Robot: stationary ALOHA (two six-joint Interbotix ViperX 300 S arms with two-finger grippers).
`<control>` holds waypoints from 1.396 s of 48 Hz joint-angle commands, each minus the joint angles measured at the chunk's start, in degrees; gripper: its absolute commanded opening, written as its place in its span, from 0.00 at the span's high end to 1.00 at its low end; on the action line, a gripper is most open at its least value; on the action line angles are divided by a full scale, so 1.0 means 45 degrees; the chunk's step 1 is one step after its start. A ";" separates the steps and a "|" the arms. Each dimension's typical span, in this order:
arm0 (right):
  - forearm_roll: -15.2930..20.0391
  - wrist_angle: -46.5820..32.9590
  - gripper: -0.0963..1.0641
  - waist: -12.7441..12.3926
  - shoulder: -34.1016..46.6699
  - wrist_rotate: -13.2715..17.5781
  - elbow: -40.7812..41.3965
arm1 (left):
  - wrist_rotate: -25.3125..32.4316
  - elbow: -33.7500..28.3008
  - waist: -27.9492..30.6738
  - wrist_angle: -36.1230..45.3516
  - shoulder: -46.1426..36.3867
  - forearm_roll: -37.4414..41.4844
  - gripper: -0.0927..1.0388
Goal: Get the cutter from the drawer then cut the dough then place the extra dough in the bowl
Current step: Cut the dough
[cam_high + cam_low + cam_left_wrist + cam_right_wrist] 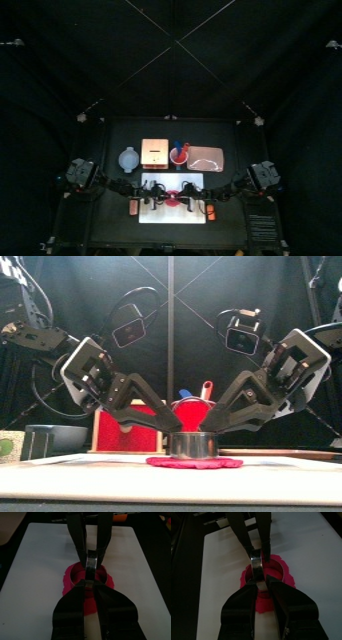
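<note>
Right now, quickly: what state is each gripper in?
Left gripper: shut on the cutter.
Right gripper: shut on the same cutter.

At lower centre, the round glossy metal cutter (195,444) shows a bright, smooth wall. The flat pink-red dough disc (195,463) looks matt and ragged-edged. The white cutting board (40,562) is smooth and matt.

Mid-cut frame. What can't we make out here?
- Cut depth: in the front view the cutter wall hides whether it is through the dough; in the wrist views the left pincer and right pincer cover the ring.
- Cutter's band handle: hidden behind both pincers, front view.
- Wooden box drawer, empty or not: hidden behind its front, front view.
- Bowl contents: too small, top view.
</note>
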 commanded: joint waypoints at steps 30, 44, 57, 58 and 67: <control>0.0039 0.0684 0.41 -0.0039 0.0508 0.0098 0.0039 | 0.0000 0.0215 0.0176 0.1113 0.0293 -0.0078 0.51; 0.0039 0.0742 0.41 -0.0039 0.0547 0.0117 0.0000 | 0.0000 0.0195 0.0195 0.1113 0.0273 -0.0078 0.51; 0.0195 0.1680 0.40 -0.0156 0.0332 0.0273 -0.0313 | 0.0059 0.0098 0.0176 0.0996 0.0078 -0.0078 0.49; 0.0254 0.1777 0.40 -0.0176 0.0293 0.0254 -0.0352 | 0.0059 0.0098 0.0176 0.0996 0.0059 -0.0059 0.48; 0.0430 0.1934 0.35 -0.0195 0.0000 0.0254 -0.0547 | 0.0039 0.0098 0.0195 0.0977 -0.0195 -0.0059 0.39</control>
